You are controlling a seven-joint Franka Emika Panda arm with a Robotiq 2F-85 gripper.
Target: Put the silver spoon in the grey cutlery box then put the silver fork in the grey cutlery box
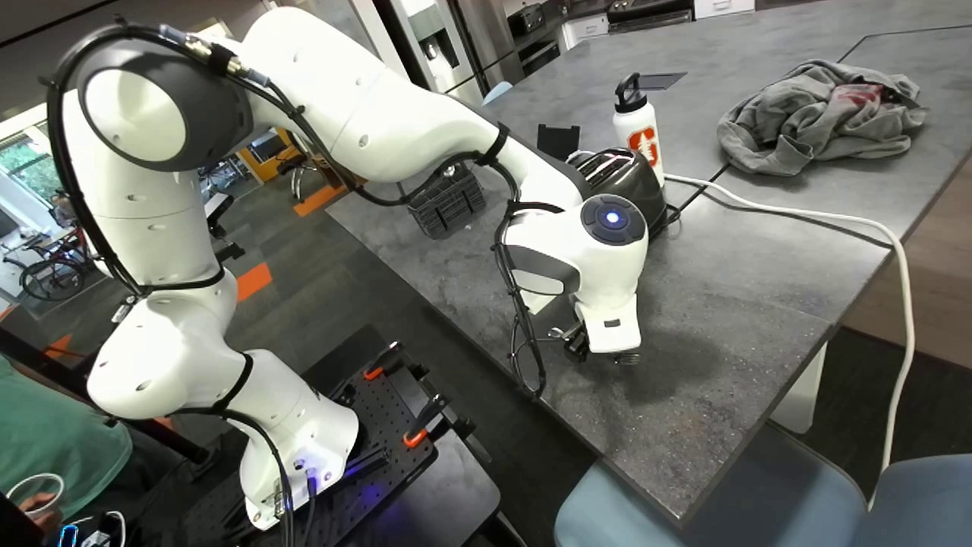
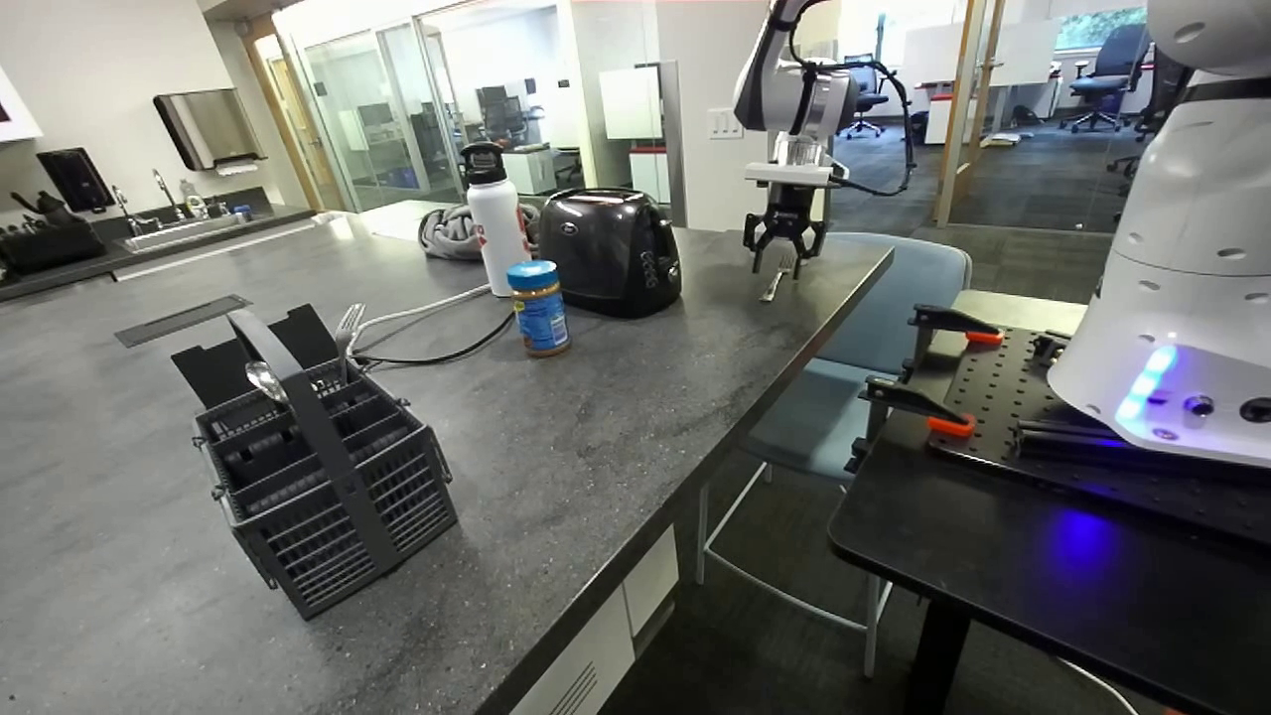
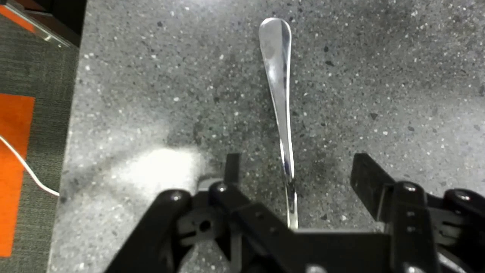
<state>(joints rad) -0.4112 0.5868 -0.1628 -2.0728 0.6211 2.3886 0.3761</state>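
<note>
Nearest in an exterior view, the grey cutlery box [image 2: 318,556] stands upright on the tabletop [image 2: 566,477], its arched handle [image 2: 320,427] raised over the top. The silver spoon [image 2: 266,381] shows bowl-up beside that handle, and a second fork [image 2: 349,323] rises tines-up at the far side; the spoon step may thus be judged done. Likely fault on delivery: incoming tines snagging on the arched handle or on these two utensils, should the approach be low or off-centre.

Beyond come the blue-lidded jar [image 2: 540,316], then the black toaster [image 2: 601,256] and the white water bottle [image 2: 496,228]. A low or wide carry could strike the jar or the toaster.

Farther off, near the tabletop's edge, the silver fork [image 3: 284,121] lies beneath the hand [image 3: 296,161], its tines hidden in the wrist view. The hand is spread and pinches nothing: its fingers [image 3: 232,168] stand on either side of the slim neck, with a gap at each. Whether they touch the tabletop cannot be told. Principal risk: closing too high over so thin a stem, or one finger arriving first and pushing it aside. A grip near the tines would probably let the long handle dip during lifting.

Farther again, the crumpled grey cloth [image 2: 452,233] lies behind the bottle.
</note>
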